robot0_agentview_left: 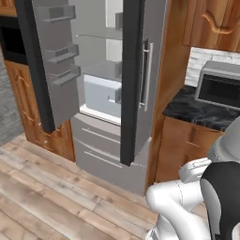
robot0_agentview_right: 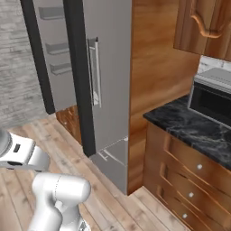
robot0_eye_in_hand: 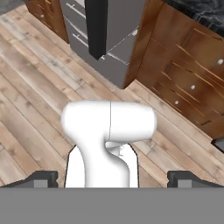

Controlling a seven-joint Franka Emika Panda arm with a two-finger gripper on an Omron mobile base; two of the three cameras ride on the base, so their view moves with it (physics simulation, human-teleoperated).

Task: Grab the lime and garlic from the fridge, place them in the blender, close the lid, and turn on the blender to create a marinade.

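The fridge [robot0_agentview_left: 101, 89] stands ahead, dark grey, with a long silver handle [robot0_agentview_left: 147, 75] on its right door. Its left door [robot0_agentview_left: 54, 65] is swung open and carries grey bins; the white interior shows shelves and a pale drawer [robot0_agentview_left: 101, 96]. From the right the fridge [robot0_agentview_right: 108, 67] shows its handle [robot0_agentview_right: 94, 72]. My gripper [robot0_eye_in_hand: 116, 180] is open, its fingertips [robot0_eye_in_hand: 43, 179] far apart over the wooden floor, well short of the fridge's lower drawers [robot0_eye_in_hand: 83, 22]. Nothing is between them. The lime, garlic, blender and lid are out of view.
A dark marble counter [robot0_agentview_left: 197, 110] to the right of the fridge holds a grey microwave-like box [robot0_agentview_left: 220, 86]. Wooden drawers [robot0_agentview_right: 189, 176] sit beneath it and wooden cupboards [robot0_agentview_right: 203, 22] above. A black built-in appliance [robot0_agentview_left: 10, 42] is at far left. Plank floor [robot0_agentview_left: 47, 197] lies open in front.
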